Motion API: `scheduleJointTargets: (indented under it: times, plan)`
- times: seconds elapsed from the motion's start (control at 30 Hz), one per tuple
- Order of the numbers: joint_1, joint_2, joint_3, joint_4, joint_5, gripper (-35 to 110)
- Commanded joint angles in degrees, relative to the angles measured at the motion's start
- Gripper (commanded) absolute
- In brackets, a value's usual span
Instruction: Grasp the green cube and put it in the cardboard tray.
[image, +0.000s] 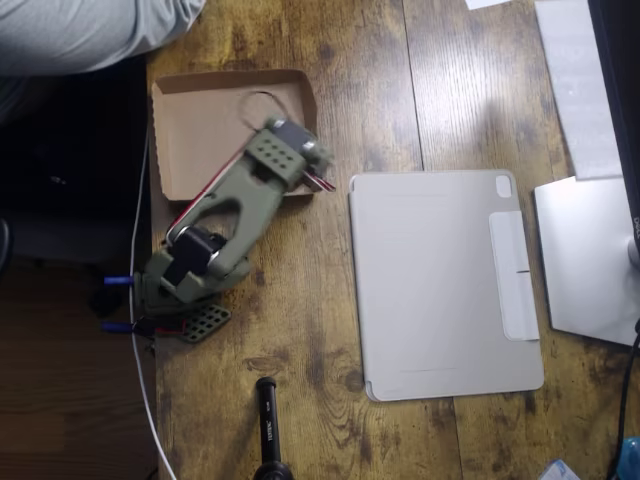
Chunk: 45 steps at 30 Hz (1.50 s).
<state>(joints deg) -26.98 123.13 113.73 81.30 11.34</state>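
Overhead view: olive arm (235, 205) reaching from a base near the left edge of the surface (330, 60) up and across the tray (195, 110), set at the far left corner. Wrist (285, 150) hanging over the tray's right half, close to its near right corner. Claw tucked underneath the wrist and hidden from above, so cannot tell whether released, clenched or grasping anything. Green cube hidden too; most likely under the wrist, either between the fingers or already on the tray floor, but cannot tell which. Bare brown floor showing across the tray's left half, with a thin curved line near the far wall, too faint to identify. Grey tablet cover (440, 280) lying flat to the right of the arm, well apart from the tray. Grey sleeve (90, 30) of a person at the far left corner, beyond the tray.

Judging by the pose, probably at the drop into the tray. To do it well:
- Hold the wrist inside the tray walls.
- Shift a little toward the middle rather than releasing by the near right corner, to guard against a bounce over the low wall.
- Lower close to the floor before letting go.
- Open fully, then lift straight up to avoid dragging the cube along.
- Avoid sweeping sideways against a wall and nudging the thin cardboard across the wood.
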Motion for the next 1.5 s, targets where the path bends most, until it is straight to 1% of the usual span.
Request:
scheduleJointTargets:
  times: [0.0, 0.07, 0.2, 0.27, 0.5, 0.77, 0.93, 1.1, 1.2, 1.3, 1.47]
  plan:
    - [4.7, -1.0, -3.6, 1.7, -4.7, 6]
    - [5.8, -1.4, -4.7, 4.3, -6.2, 0]
    - [6.9, -5.7, -8.1, 15.6, -9.4, 0]
    - [8.8, -8.6, -8.5, 18.5, -10.5, 0]
    - [16.7, -15.0, -4.9, 16.2, -11.0, 0]
    - [23.3, -23.4, -6.7, 16.4, -8.9, 0]
    - [28.5, -23.4, -10.3, 17.8, -9.5, 0]
    - [36.4, -29.4, -18.0, 19.7, -5.7, 0]
    - [37.0, -33.6, -19.2, 20.2, -5.3, 0]
    - [35.2, -34.3, -16.4, 20.3, -5.5, 0]
    - [32.6, -26.4, -8.5, 19.2, -7.2, 0]
